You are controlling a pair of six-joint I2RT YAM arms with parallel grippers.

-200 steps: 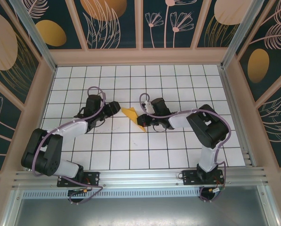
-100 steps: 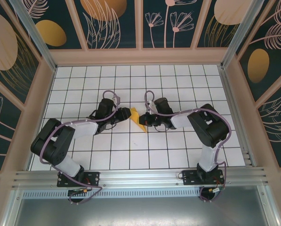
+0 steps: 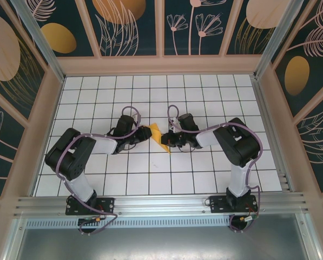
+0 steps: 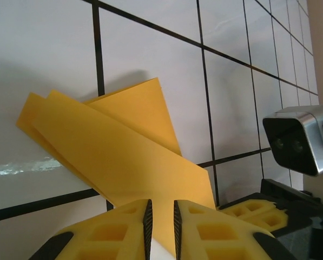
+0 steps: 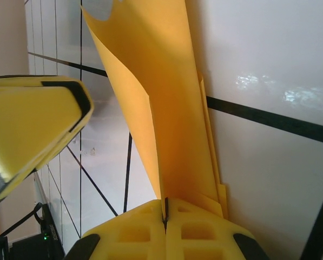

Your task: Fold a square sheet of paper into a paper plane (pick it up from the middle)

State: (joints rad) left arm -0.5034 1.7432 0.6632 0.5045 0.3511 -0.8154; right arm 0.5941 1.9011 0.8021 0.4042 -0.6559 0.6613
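Note:
The square sheet of paper (image 3: 159, 135), orange-yellow and folded into layered flaps, is in the middle of the white grid table between both grippers. My right gripper (image 3: 170, 138) is shut on it: in the right wrist view the sheet (image 5: 161, 108) rises upright out of the closed jaws of that gripper (image 5: 164, 212). My left gripper (image 3: 145, 132) meets the sheet from the left. In the left wrist view its jaws (image 4: 162, 219) stand a narrow gap apart, and a flap of the sheet (image 4: 123, 151) lies across that gap. One left fingertip (image 5: 37, 124) shows beside the upright sheet.
The right wrist's camera housing (image 4: 299, 140) sits close behind the sheet, and a right finger (image 4: 253, 208) is just beyond the left jaws. Wooden enclosure walls (image 3: 269, 92) ring the table (image 3: 204, 179). An aluminium rail (image 3: 161, 205) runs along the near edge.
The left arm has swung right until its gripper reaches the sheet, and its jaws have narrowed from wide to a small gap. The right gripper has stayed shut on the sheet.

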